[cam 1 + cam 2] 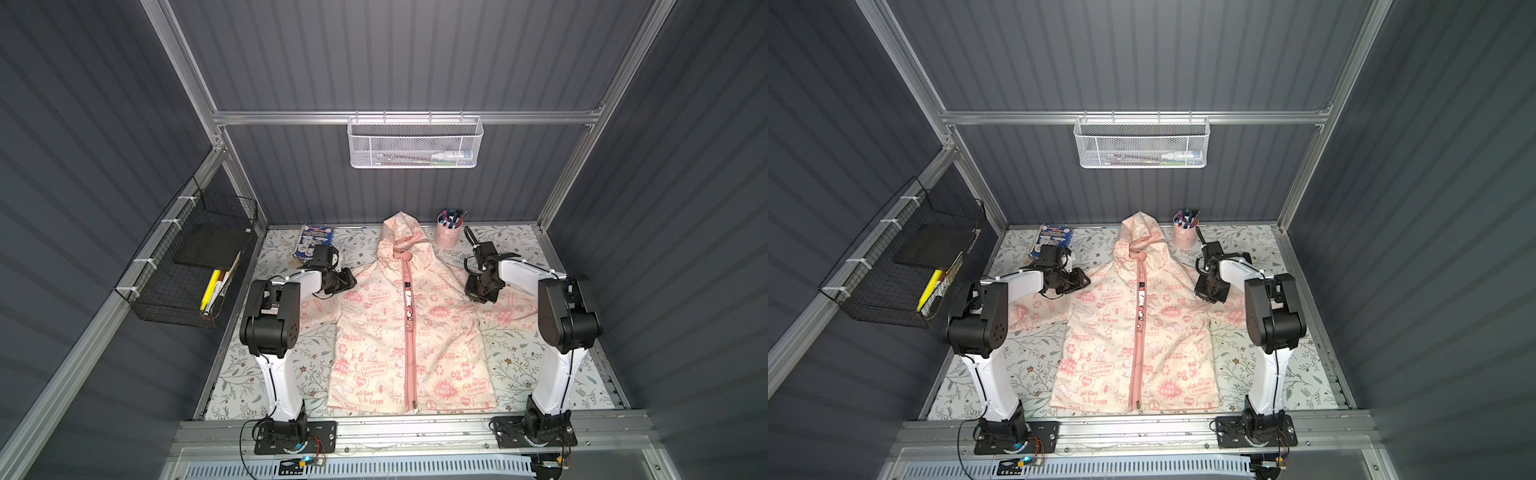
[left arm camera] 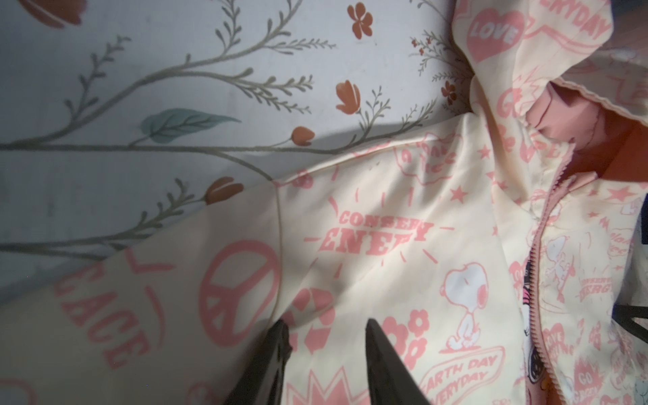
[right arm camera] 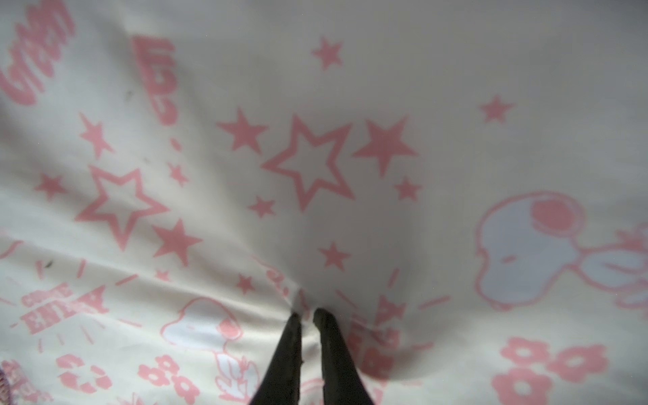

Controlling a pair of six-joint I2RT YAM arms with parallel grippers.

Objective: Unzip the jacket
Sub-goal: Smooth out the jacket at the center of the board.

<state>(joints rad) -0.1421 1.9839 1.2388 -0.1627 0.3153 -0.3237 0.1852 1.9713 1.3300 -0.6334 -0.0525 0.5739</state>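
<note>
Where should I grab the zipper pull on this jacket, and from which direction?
Pinch the cartoon charm hanging from the slider on the pink zipper, at chest height. It lies flat on the jacket, pointing toward the hem, so probably come straight down from above, jaws across the zipper line.

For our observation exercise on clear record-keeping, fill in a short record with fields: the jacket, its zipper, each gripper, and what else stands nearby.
jacket: lies flat, front up, on the floral table
hood: toward the back wall
zipper: pink, closed down most of the front
left gripper: open, over one shoulder
right gripper: shut, pinching fabric near the other shoulder
pen cup: pink, beside the hood
</note>
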